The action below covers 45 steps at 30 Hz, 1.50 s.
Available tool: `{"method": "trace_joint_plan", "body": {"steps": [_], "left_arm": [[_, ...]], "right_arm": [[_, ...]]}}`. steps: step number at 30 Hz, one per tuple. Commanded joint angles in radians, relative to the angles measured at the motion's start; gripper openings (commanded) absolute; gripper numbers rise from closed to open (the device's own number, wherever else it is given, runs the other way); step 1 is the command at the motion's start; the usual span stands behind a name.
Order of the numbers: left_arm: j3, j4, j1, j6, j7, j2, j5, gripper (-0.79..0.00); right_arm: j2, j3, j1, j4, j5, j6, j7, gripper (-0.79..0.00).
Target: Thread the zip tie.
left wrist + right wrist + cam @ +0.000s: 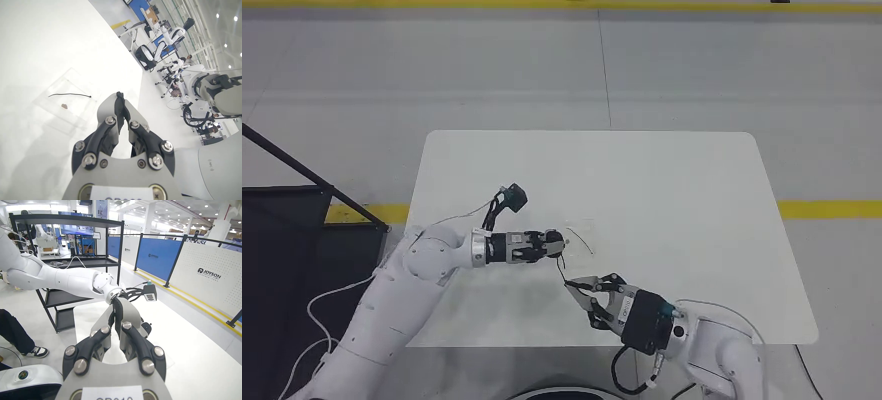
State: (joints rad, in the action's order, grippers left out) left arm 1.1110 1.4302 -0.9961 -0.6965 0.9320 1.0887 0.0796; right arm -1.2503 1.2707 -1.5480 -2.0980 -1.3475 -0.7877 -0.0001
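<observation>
In the top view a thin black zip tie [562, 268] runs between my two grippers above the table's front middle. My left gripper [557, 244] is shut on its far end. Its near end sits in my right gripper [571, 285], which is also shut. In the left wrist view the left gripper [119, 95] has its pads pressed together with a small black nub at the tips. In the right wrist view the right gripper [117, 301] is closed just in front of the left arm's wrist. The strand itself is hidden in both wrist views.
A second black zip tie [70, 94] lies curved on a clear plastic sheet [56, 85] just beyond the grippers, also seen in the top view [580, 238]. A small brown scrap [64, 106] rests on that sheet. The white table [692, 200] stretches right and back.
</observation>
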Motion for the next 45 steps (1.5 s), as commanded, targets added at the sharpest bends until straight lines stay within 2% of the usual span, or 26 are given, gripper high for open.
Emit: {"method": "trace_joint_plan", "body": {"steps": [1,11,16,29,45], "left_arm": [[-0.010,0.016,0.010,-0.008,0.017,-0.001,0.040,-0.785],[-0.054,0.037,0.055,-0.105,0.051,-0.005,0.106,-0.785],[-0.063,0.041,0.059,-0.133,0.043,-0.009,0.118,-0.785],[-0.065,0.075,0.040,-0.154,0.016,-0.025,0.145,-0.785],[-0.077,0.094,0.032,-0.159,-0.013,-0.040,0.159,-0.785]], "right_arm": [[0.001,-0.009,0.014,0.015,0.012,-0.005,-0.002,-0.785],[0.014,0.018,0.024,0.034,0.005,-0.023,-0.050,-0.785],[0.020,0.021,0.017,0.027,-0.023,-0.022,-0.028,-0.785],[0.027,0.004,0.017,0.027,-0.018,0.062,-0.017,-0.785],[0.039,0.002,0.026,0.036,0.010,0.067,0.005,-0.785]]}}
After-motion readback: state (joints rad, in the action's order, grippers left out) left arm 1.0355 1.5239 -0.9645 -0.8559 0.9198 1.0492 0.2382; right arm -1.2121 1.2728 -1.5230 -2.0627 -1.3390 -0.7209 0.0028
